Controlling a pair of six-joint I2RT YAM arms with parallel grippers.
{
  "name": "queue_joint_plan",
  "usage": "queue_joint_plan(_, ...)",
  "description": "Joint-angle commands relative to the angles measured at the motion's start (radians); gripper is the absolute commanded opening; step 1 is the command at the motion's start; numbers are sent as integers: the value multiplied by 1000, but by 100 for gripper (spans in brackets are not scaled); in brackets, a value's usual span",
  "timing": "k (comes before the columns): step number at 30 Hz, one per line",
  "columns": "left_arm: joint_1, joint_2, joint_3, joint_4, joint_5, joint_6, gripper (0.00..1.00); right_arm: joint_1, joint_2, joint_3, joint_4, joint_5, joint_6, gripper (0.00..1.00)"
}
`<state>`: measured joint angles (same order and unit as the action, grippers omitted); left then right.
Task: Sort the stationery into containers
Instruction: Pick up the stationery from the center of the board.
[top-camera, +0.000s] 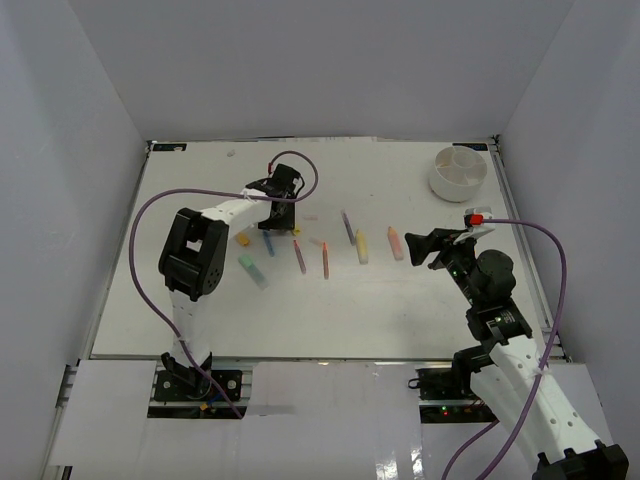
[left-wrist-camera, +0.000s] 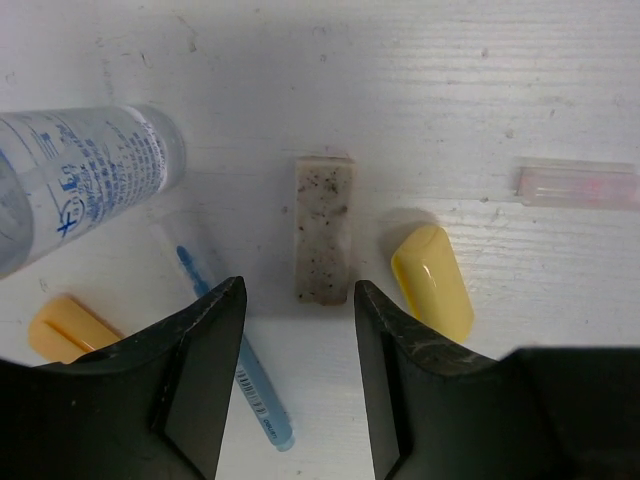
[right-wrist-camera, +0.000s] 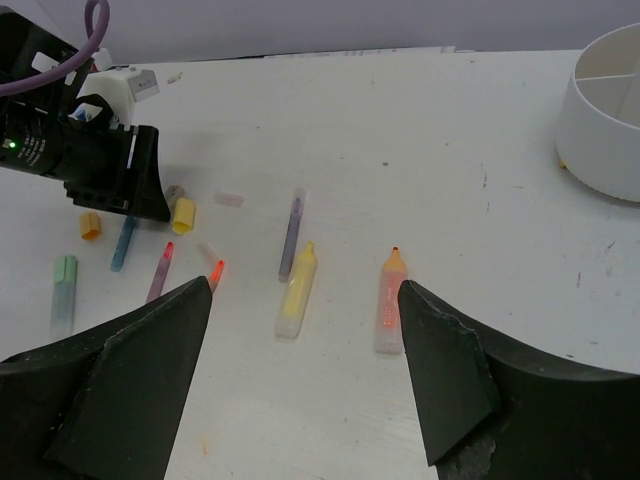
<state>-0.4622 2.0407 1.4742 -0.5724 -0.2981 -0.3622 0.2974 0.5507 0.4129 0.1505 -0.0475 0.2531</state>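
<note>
Left end effector (left-wrist-camera: 295, 300), jaws apart, straddles a speckled eraser (left-wrist-camera: 323, 228) on the bench (left-wrist-camera: 450, 90); right end effector (right-wrist-camera: 305, 310) gapes over highlighters. Tub (top-camera: 458, 172) sits far-right. Risk: jaws snag yellow cap (left-wrist-camera: 432, 280) nearby.

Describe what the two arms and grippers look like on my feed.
Left arm and right arm: white links, black joint housings, a purple cable looping along each. The right arm carries a small red part near its wrist. Both grippers' fingers are flat, black and scuffed.
</note>
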Motion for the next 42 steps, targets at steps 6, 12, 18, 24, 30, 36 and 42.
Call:
queue_joint_plan(6, 16, 13, 37, 2, 19, 12, 54, 2, -5, -6, 17, 24, -5, 85)
queue_joint_plan(12, 20, 24, 40, 5, 45, 14, 48, 2, -2, -10, 17, 26, -5, 86)
queue_joint_plan(18, 22, 27, 34, 19, 65, 37, 42, 3, -1, -13, 17, 28, -11, 86)
queue_joint_plan(24, 22, -7, 26, 19, 74, 43, 29, 2, 12, -17, 26, 18, -18, 86)
queue_joint_plan(30, 22, -129, 23, 19, 114, 92, 23, 2, 46, 18, 23, -32, -32, 86)
queue_joint_plan(36, 10, -312, -60, 109, 295, 219, 18, 2, 193, 173, -49, -152, -35, 86)
queue_joint_plan(42, -52, -523, -262, 271, 421, 393, 16, 16, 402, 392, -126, -348, 29, 86)
